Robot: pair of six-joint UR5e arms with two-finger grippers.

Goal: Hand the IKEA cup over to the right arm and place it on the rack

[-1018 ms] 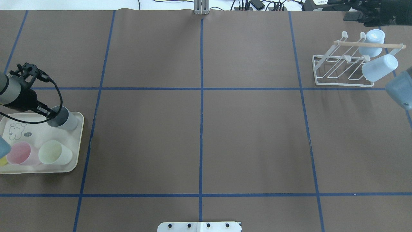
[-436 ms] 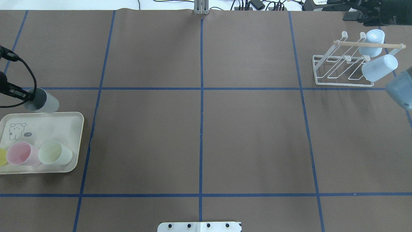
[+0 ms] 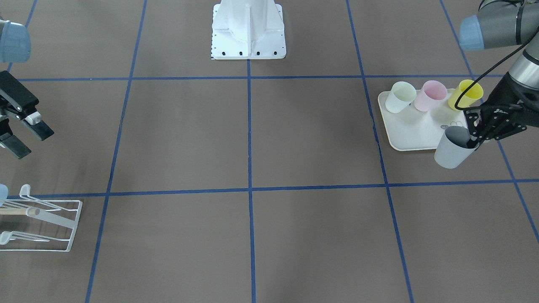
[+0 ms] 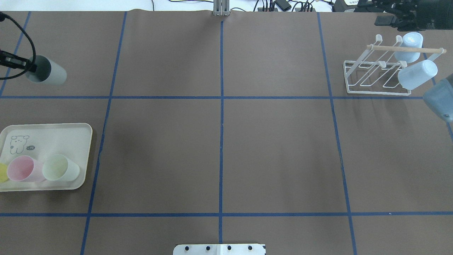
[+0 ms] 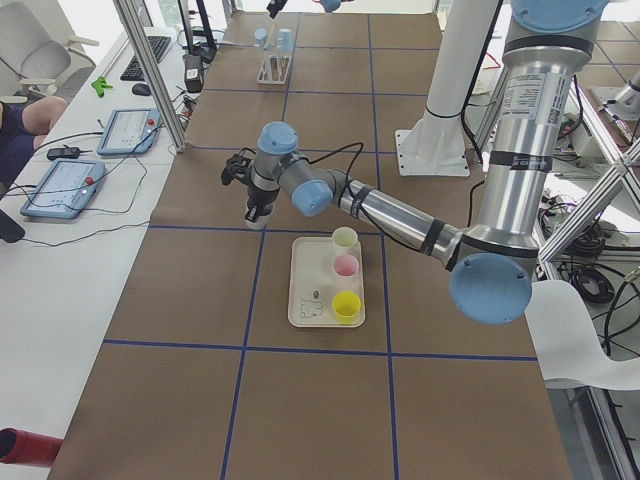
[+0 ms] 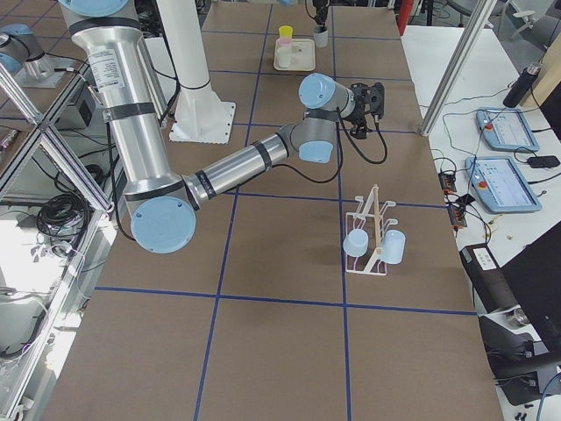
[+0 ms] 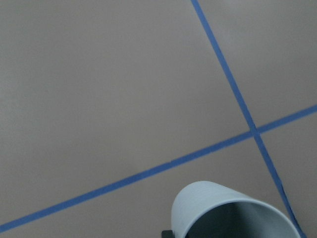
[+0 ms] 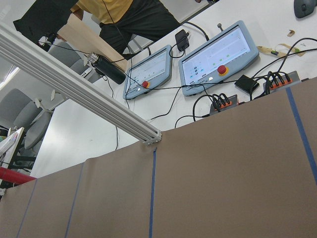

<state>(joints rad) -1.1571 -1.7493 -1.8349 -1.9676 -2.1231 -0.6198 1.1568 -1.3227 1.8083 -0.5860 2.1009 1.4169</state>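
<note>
Pinching the grey cup (image 4: 47,74) by the rim at the overhead 10 o'clock corner, the left gripper (image 4: 28,66) points its base toward 3 o'clock, while the spread right gripper (image 3: 37,143) hangs at 2 o'clock, well apart.

At 3 o'clock the left end effector (image 3: 473,141) grips the grey cup (image 3: 450,155) (it is tilted) beside the tray (image 3: 414,130).

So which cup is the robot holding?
The grey cup, in the left gripper. The green cup, pink cup and yellow cup stand on the tray.
</note>
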